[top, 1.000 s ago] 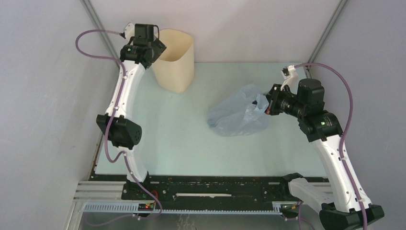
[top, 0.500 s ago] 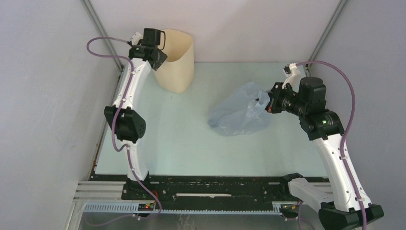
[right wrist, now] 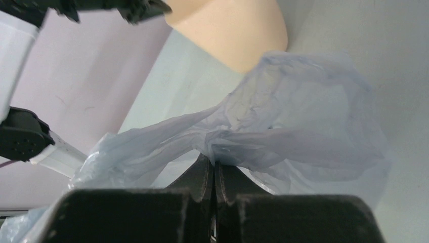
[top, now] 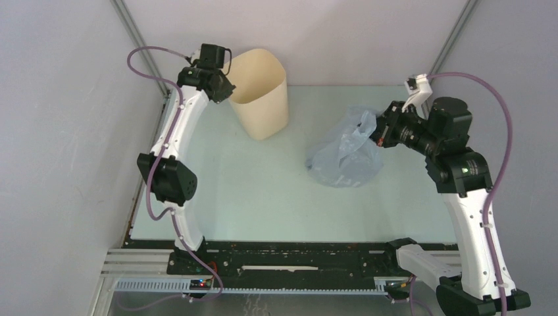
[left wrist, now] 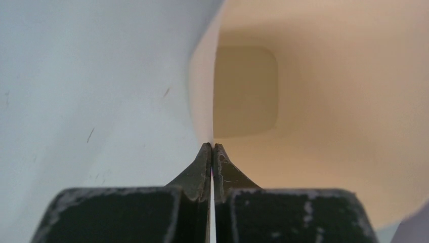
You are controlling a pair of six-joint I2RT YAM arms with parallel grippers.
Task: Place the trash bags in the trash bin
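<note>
Trash bin [top: 263,99] shifted right, bag [top: 345,155] held up over table [top: 263,197]

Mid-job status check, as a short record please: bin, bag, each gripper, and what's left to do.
trash bin: far left of the table, opening up, nothing visible inside
trash bag: pale blue, bunched, right of the bin and apart from it
left gripper: shut on the bin's rim wall
right gripper: shut on a gathered fold of the bag
remaining: bag not yet in the bin
</note>
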